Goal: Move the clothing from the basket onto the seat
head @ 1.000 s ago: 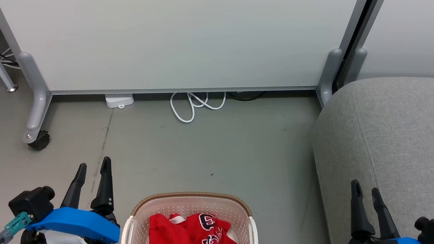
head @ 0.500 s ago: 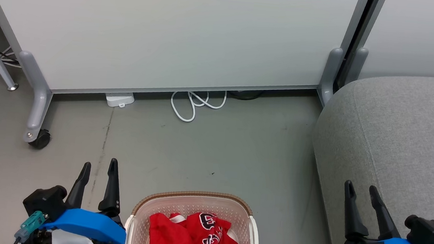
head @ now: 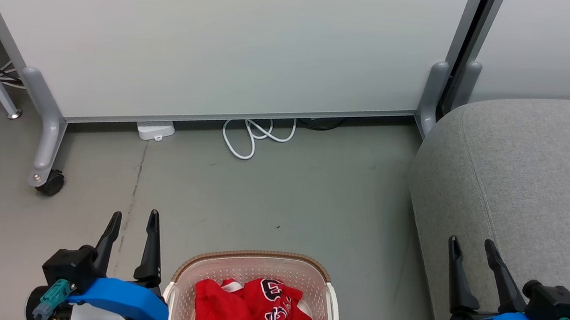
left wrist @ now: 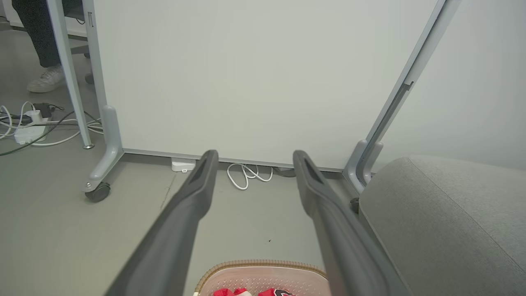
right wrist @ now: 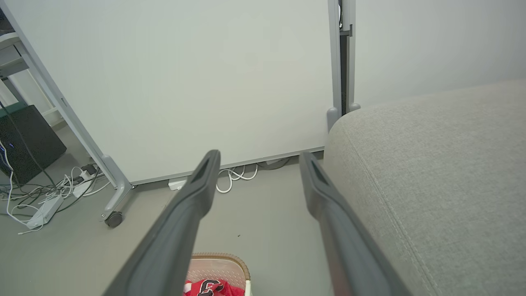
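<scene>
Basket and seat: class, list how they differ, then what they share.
The basket is perforated cream plastic, brown-rimmed; the seat is grey fabric. The basket holds the red clothing; the seat's visible part has none. The seat is far bigger than the basket. Both stand on the floor.

The left gripper [head: 135,213] has its two dark fingers [left wrist: 193,201] spread wide, with nothing between the jaws. The right gripper [head: 470,240] is equally parted and empty. Behind each pair of jaws sits a blue wrist cover [head: 117,295]; both grippers point forward.
</scene>
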Available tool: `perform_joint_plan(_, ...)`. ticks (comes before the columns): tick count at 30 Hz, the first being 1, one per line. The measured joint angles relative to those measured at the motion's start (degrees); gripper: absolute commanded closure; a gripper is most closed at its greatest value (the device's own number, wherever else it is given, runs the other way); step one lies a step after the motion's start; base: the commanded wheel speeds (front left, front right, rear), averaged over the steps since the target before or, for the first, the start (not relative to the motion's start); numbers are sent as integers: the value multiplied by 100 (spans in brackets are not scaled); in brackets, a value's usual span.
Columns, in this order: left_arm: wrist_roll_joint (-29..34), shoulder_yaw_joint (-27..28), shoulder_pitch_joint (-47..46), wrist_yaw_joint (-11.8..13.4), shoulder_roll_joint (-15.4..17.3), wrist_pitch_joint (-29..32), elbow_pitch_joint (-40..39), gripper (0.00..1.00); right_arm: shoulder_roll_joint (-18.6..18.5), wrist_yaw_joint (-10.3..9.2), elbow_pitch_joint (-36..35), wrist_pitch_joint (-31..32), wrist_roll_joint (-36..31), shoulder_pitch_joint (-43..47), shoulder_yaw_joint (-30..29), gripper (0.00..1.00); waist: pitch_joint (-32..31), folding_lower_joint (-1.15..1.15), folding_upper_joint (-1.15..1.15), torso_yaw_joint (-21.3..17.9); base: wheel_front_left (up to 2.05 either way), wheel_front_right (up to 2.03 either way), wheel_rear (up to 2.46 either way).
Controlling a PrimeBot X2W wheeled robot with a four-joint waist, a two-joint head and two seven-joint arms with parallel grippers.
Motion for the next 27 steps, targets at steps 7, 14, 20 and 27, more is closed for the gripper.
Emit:
perform_joint_plan(7,233,-18,0,-5,-5,-84,53,0,-4,0,16,-96,-321,-1,-1,0,5,0,0,21,0,0,0)
perform_joint_plan(14,502,-33,-45,-7,-10,-156,105,0,-7,1,23,-168,-615,-11,12,0,38,0,0,40,0,0,0)
perform_joint_plan(20,725,-35,-68,-7,-14,-229,147,0,-10,1,24,-240,-856,-20,21,0,56,0,0,46,0,0,0)
perform_joint_plan(27,987,-55,-79,-12,-23,-299,177,0,-13,1,24,-302,-1154,-24,31,0,58,0,0,49,0,0,0)
